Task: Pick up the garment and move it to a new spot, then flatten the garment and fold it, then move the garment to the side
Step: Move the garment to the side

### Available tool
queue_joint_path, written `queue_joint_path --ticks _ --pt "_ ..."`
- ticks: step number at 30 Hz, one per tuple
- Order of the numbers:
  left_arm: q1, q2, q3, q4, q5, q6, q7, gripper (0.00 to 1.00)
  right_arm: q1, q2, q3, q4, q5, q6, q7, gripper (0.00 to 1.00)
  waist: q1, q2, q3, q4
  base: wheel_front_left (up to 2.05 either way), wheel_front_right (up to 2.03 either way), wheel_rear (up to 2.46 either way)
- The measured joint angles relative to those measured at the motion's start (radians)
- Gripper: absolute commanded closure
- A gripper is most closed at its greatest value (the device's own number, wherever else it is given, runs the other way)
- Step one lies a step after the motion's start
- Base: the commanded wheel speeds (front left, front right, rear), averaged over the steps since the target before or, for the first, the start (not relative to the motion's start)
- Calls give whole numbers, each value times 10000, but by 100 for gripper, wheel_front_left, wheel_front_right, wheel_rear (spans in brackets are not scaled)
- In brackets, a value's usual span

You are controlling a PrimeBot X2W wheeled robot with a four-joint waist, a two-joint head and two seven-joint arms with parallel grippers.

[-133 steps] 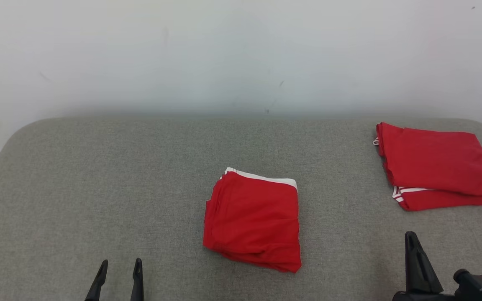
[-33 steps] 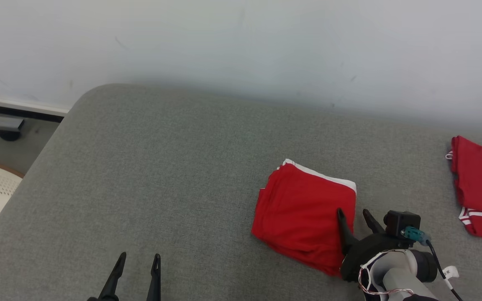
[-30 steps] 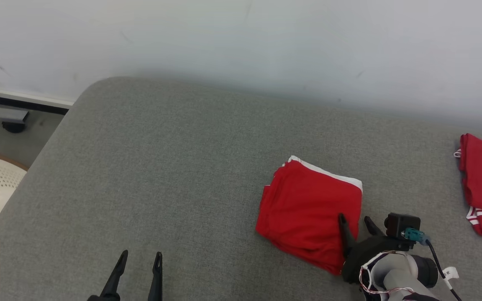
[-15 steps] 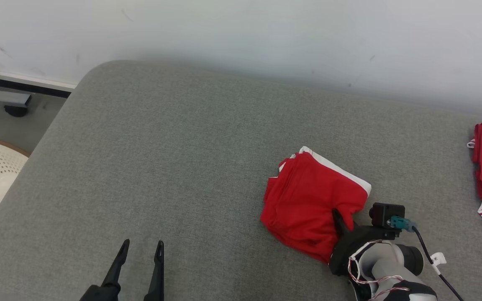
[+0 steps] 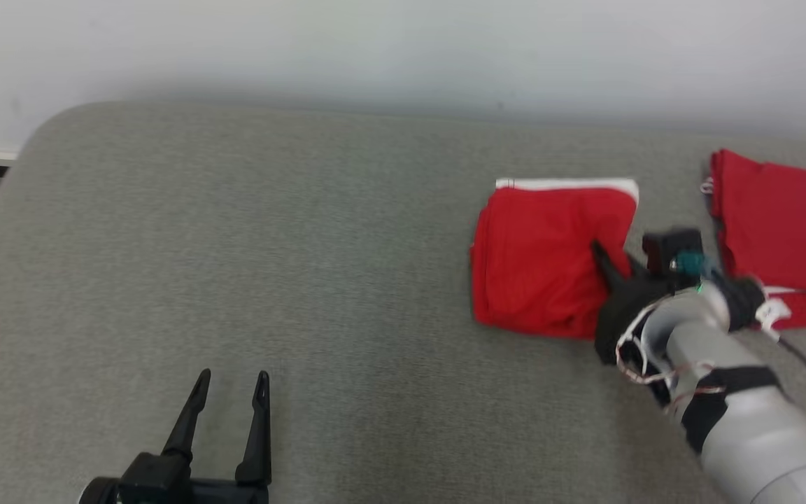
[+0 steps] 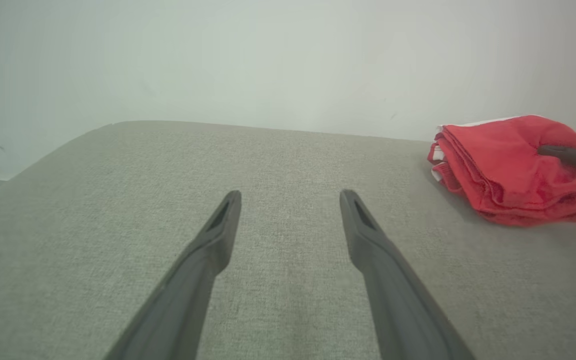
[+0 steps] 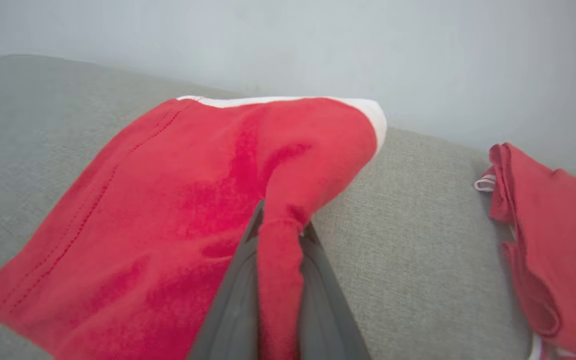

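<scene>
On the grey padded surface (image 5: pixel 235 245), toward its right side and near the pale wall (image 5: pixel 375 49), lies the folded red garment (image 5: pixel 543 266), a squarish stack with a white band along its far edge. The right gripper (image 5: pixel 609 255) has its jaws clenched on a fold at the garment's near right edge. In the right wrist view a ridge of red cloth stands up between the two dark fingers (image 7: pixel 228 300), and the cloth around it is drawn into a peak. A second red garment (image 5: pixel 781 217) lies just beside it to the right, apart from it, with a strip of grey between them. The left gripper (image 5: pixel 231 376) sits over bare surface at the lower left with its jaws released and spread, well apart from the garment and holding nothing. The cloth looks thin, soft and light, so weight should be no trouble, but it is limp, and the stacked layers can slide on one another. A pinch at one point is likely to let the far side droop and the fold fall open if the stack is lifted high. I cannot tell whether the fingers have all the layers or just the upper ones. The safer hold is deep across the thick folded edge, taking every layer. The move is best kept low or dragged, and kept off the neighbouring garment.
</scene>
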State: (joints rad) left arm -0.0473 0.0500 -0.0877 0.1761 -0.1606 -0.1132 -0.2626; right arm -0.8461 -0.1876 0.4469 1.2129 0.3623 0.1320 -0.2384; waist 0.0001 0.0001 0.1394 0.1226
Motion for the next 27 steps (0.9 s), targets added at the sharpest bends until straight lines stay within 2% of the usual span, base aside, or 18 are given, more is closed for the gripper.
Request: queue_joint_path --ticks 9,16,27 --pt "-610 2 -86 -219 102 -23 0 0 -1375 -1473 2008 -627 107 0 1271 100 1 0 867 -660 0 0 0" --pt "-883 2 -63 -360 387 -104 0 0 -2302 -2922 3442 -1406 894 0 2033 100 0 1 1518 -899 0 0 0" --pt "-1202 29 -33 -828 629 -161 2 0 -3737 -4738 5338 -2543 2334 0 3074 100 0 0 2277 -1166 0 0 0"
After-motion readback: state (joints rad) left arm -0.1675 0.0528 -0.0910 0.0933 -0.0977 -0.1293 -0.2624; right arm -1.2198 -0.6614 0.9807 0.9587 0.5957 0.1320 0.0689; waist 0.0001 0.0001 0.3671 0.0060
